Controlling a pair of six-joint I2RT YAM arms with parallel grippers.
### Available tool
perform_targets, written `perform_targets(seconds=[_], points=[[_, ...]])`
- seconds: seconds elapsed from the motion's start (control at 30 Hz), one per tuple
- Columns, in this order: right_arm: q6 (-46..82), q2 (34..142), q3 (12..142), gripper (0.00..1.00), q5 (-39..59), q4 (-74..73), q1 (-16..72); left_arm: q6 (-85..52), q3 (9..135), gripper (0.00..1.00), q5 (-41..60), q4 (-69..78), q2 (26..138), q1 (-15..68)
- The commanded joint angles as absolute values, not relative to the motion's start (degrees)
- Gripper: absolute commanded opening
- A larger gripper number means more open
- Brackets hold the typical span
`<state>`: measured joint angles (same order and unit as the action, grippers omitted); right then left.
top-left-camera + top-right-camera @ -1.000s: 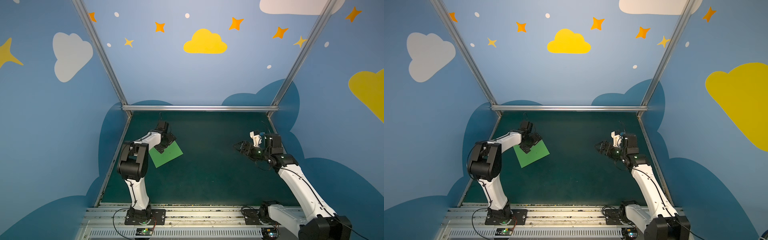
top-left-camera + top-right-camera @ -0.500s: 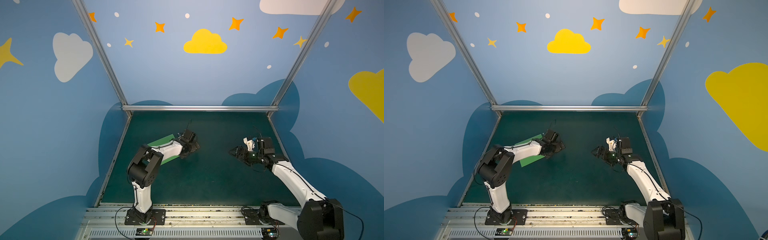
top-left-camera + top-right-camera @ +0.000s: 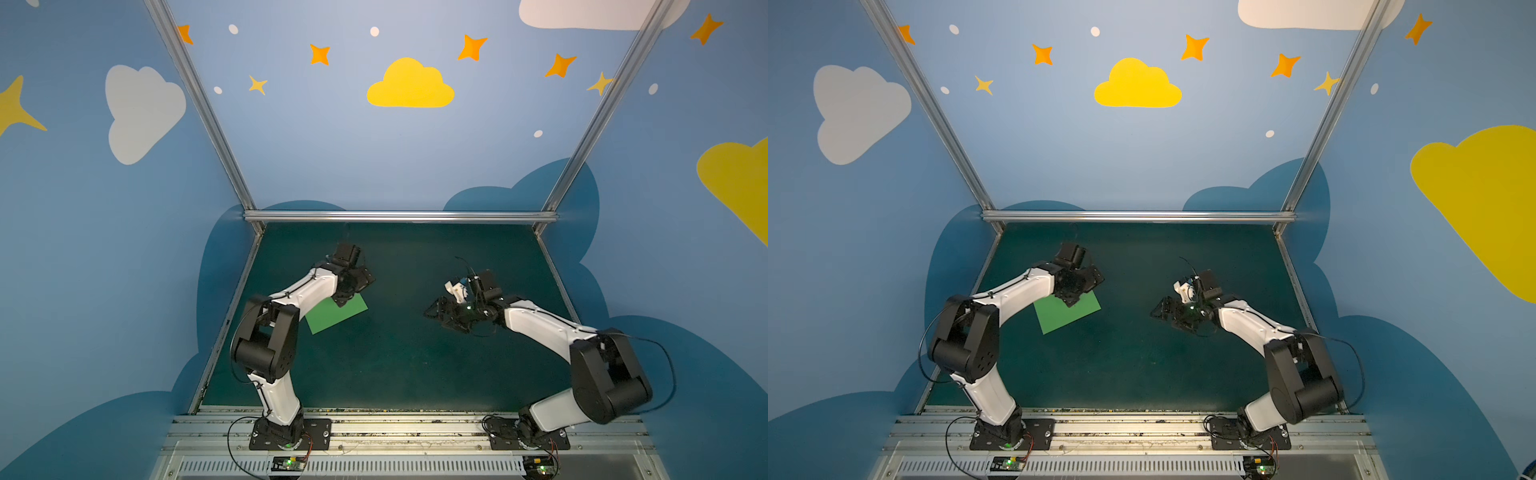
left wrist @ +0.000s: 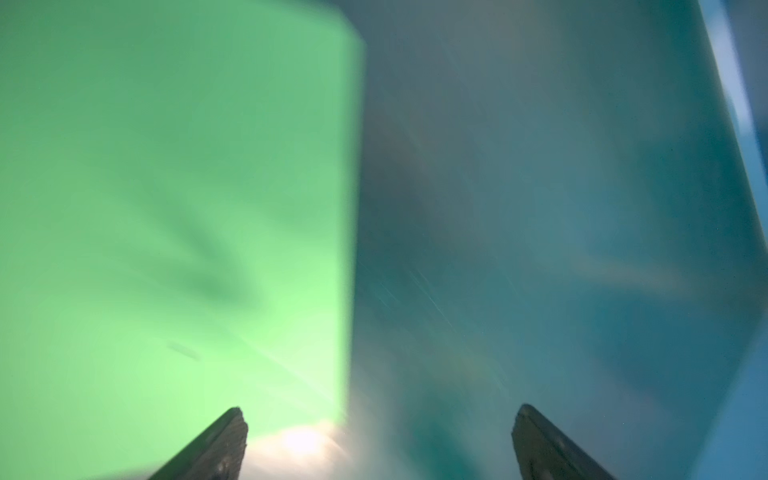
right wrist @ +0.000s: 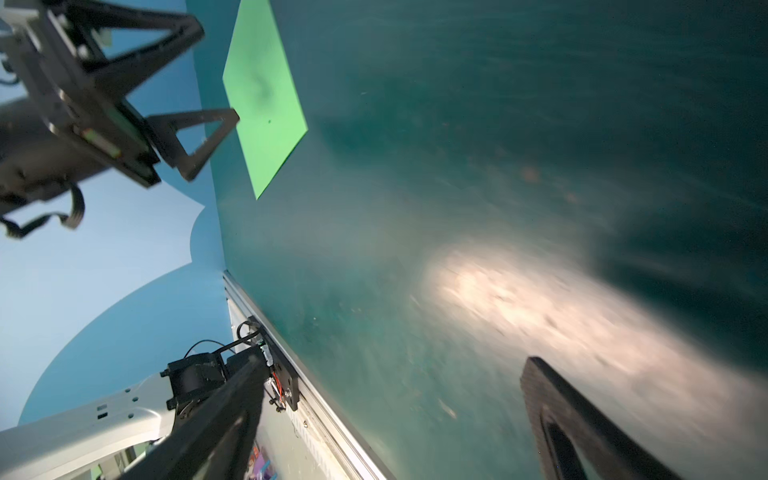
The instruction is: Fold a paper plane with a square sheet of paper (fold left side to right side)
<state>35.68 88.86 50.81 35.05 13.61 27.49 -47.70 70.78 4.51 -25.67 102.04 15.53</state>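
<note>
Teal mat [image 3: 395,365] holds the green sheet [image 3: 337,318] between blue cloud-painted walls [image 3: 332,145].

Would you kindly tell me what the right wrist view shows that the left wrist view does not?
Only the right wrist view: most of the sheet, the open left claw from outside, close by it, and the rail. Only the left wrist view: a blurred close-up of one sheet edge between that claw's fingers. Both: the green sheet lying on the mat.
</note>
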Motion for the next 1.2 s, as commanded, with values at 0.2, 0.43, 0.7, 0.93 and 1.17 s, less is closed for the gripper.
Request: perform_targets(seconds=[0.2, 0.43, 0.7, 0.93, 1.17], points=[[40.9, 104.7, 65.6, 0.84, 37.9, 8.8, 35.8, -42.4, 72.5, 1.00, 4.1, -31.1, 105.1, 6.3], [42.1, 114.4, 75.9, 0.76, 37.3, 12.1, 38.9, -41.9, 71.3, 1.00, 4.6, -30.0, 108.5, 5.2], [41.5, 124.1, 86.5, 0.68, 35.3, 17.1, 41.2, -41.8, 69.0, 1.00, 5.5, -28.2, 109.4, 5.1], [41.1, 131.2, 95.4, 0.66, 33.8, 21.9, 43.1, -41.1, 68.4, 1.00, 6.2, -27.5, 109.5, 5.1], [41.5, 137.7, 103.9, 0.66, 33.7, 24.5, 44.5, -41.1, 68.3, 1.00, 7.2, -26.8, 110.3, 5.1]])
